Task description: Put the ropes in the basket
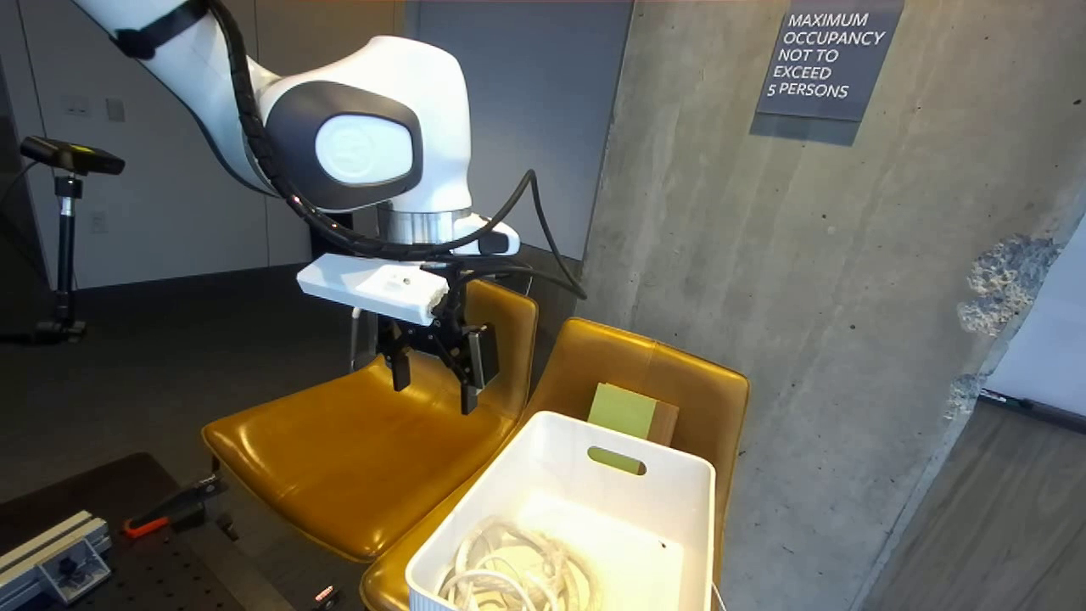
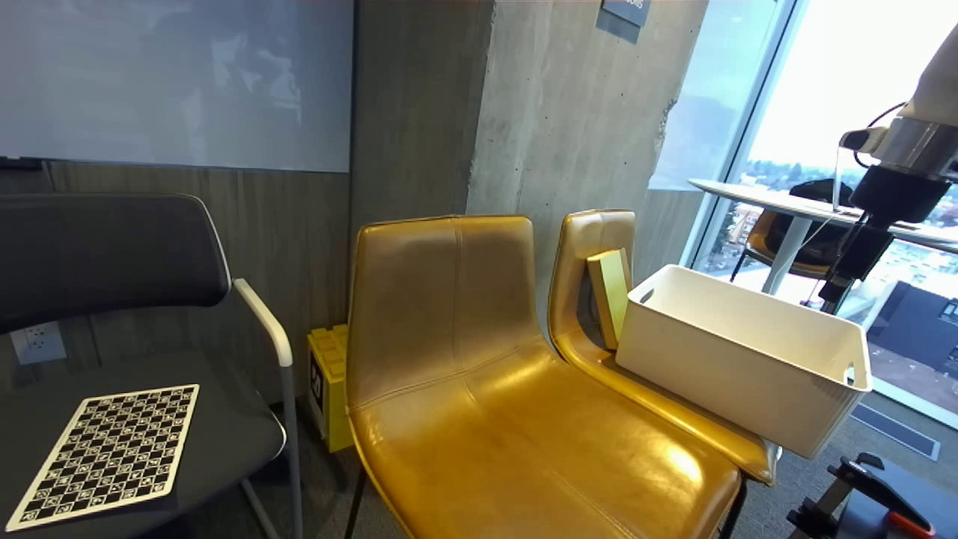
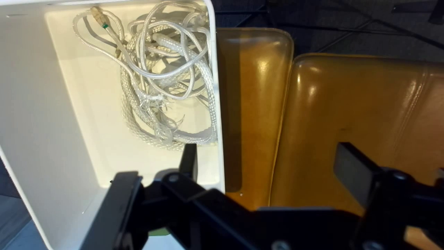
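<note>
A white basket [image 1: 560, 458] stands on a tan chair and shows in both exterior views [image 2: 733, 367] and the wrist view [image 3: 31, 86]. White ropes [image 1: 526, 577] lie coiled inside it, at one end of its floor. In the wrist view the ropes [image 3: 170, 43] lie as a loose tangle against the wall beside the gripper. The basket wall hides them in an exterior view. My gripper [image 1: 435, 390] is open and empty, in the air above the neighbouring chair seat and beside the basket. In the wrist view the fingers [image 3: 269, 159] are wide apart, one over the basket's edge area, one over the chair.
A second tan chair [image 1: 356, 458] stands directly beside the basket's chair. A green and brown block [image 1: 624, 412] leans on the backrest behind the basket. A dark table with a clamp [image 1: 174, 509] is near the robot. A concrete pillar [image 1: 806, 297] rises behind the chairs.
</note>
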